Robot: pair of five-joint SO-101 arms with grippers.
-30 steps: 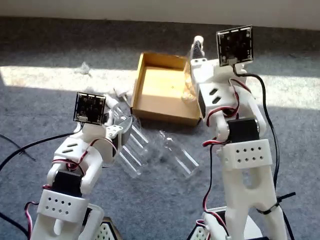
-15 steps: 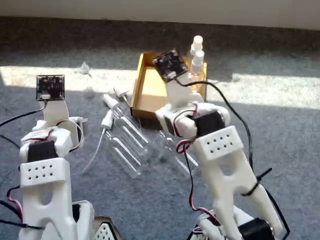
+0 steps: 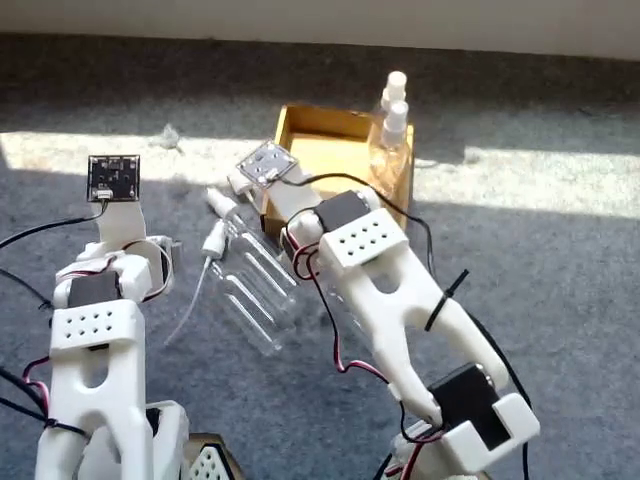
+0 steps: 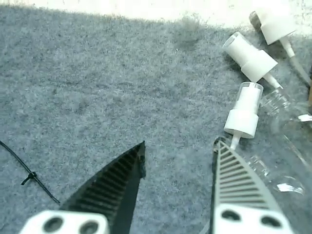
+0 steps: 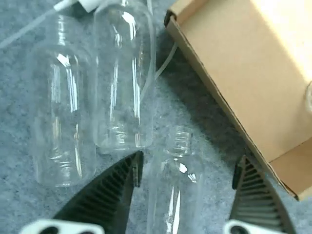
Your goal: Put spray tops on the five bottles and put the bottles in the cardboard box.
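**Open jaws, nothing held**

The right gripper point(image 5: 189, 163) hangs open over a capless bottle point(image 5: 176, 161) lying beside the cardboard box point(image 5: 253, 63). The left gripper point(image 4: 179, 145), also spread, hovers by loose spray tops point(image 4: 242, 109). Two capped bottles point(image 3: 390, 135) stand in the box's far right corner.

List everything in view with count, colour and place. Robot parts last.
cardboard box: one, brown, on the carpet at the far middle
standing bottles: two, clear with white spray tops on, in the box's right end
lying bottles: three, clear, on the carpet beside the box; two side by side, the third with a bare neck
loose spray tops: three, white, on the carpet near the lying bottles
cable tie: one, black, on the carpet
carpet: one, grey, under everything
left gripper: one, jaws open, above bare carpet next to a spray top
right gripper: one, jaws open, either side of the third lying bottle
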